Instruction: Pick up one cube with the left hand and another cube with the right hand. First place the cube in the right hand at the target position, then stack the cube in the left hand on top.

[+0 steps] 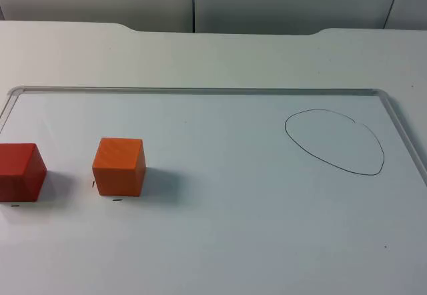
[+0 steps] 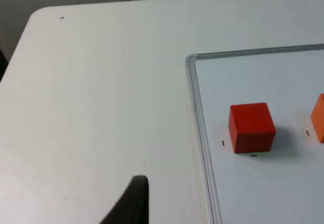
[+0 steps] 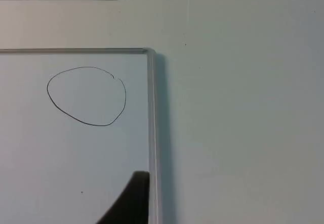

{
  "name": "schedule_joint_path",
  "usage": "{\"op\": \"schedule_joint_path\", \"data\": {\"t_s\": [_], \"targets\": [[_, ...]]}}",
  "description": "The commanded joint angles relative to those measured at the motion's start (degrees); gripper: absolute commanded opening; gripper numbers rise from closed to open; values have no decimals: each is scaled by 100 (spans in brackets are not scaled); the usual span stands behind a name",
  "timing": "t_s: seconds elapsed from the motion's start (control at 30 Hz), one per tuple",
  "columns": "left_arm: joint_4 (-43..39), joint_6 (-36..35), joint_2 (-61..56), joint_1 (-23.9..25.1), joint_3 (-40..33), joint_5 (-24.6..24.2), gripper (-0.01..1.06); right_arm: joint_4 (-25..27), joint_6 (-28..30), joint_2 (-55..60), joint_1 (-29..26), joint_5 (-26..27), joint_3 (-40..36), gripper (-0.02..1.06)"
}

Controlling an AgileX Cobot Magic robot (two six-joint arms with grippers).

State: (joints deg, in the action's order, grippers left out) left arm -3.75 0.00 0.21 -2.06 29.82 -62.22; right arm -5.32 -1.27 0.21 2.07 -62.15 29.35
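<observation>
A red cube [image 1: 20, 171] sits at the left end of the whiteboard [image 1: 200, 91], and an orange cube [image 1: 119, 166] stands just to its right, a small gap between them. A hand-drawn black oval [image 1: 333, 141] marks the board's right part, with nothing inside it. My left gripper [image 2: 132, 203] hangs over the bare table outside the board's left frame [image 2: 195, 107], apart from the red cube [image 2: 251, 127] and the orange cube [image 2: 319, 118]. My right gripper [image 3: 132, 198] is by the board's right frame [image 3: 151, 107], short of the oval [image 3: 87, 96].
The whiteboard has a raised silver frame all round. Small black tick marks [image 1: 117, 199] lie beside the cubes. White table top [image 1: 213, 55] surrounds the board, ending at the grey partition wall [image 1: 193, 1] behind.
</observation>
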Motion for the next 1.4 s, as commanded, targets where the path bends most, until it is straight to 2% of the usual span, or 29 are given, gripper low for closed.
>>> {"op": "schedule_joint_path", "data": {"t_s": [0.0,0.07,0.2,0.37,0.5,0.53,0.63,0.7,0.73,0.87,0.9,1.03,1.1,1.2,1.23,1.37], "targets": [[13,-35,-21,28,-44,51,101,29,83,-21,-27,51,-27,105],[13,-35,-21,28,-44,51,101,282,436,-21,-27,65,-1,104],[13,-35,-21,28,-44,51,101,473,514,65,-27,74,195,104],[13,-35,-21,28,-44,51,101,681,800,954,-27,147,681,101],[13,-35,-21,28,-44,51,101,1142,1276,1993,-27,693,1195,100],[13,-35,-21,28,-44,51,101,1142,1276,1993,-27,693,1195,100],[13,-35,-21,28,-44,51,101,1846,1832,2827,-27,1143,1574,100],[13,-35,-21,28,-44,51,101,2602,2469,3421,-27,1307,1842,100],[13,-35,-21,28,-44,51,101,2602,2469,3421,-27,1307,1842,100],[13,-35,-21,28,-44,51,101,4075,3939,4926,-27,1314,2575,100],[13,-35,-21,28,-44,51,101,4075,3939,4926,-27,1314,2575,100],[13,-35,-21,28,-44,51,101,4960,4833,6216,24,1403,3280,99],[13,-35,-21,28,-44,51,101,4950,4889,6475,134,1417,3450,99],[13,-35,-21,28,-44,51,101,4619,4902,7317,833,1479,4130,99],[13,-35,-21,28,-44,51,101,4619,4902,7317,833,1479,4130,99],[13,-35,-21,28,-44,51,101,3894,4902,8226,2017,1771,4906,99]]}}
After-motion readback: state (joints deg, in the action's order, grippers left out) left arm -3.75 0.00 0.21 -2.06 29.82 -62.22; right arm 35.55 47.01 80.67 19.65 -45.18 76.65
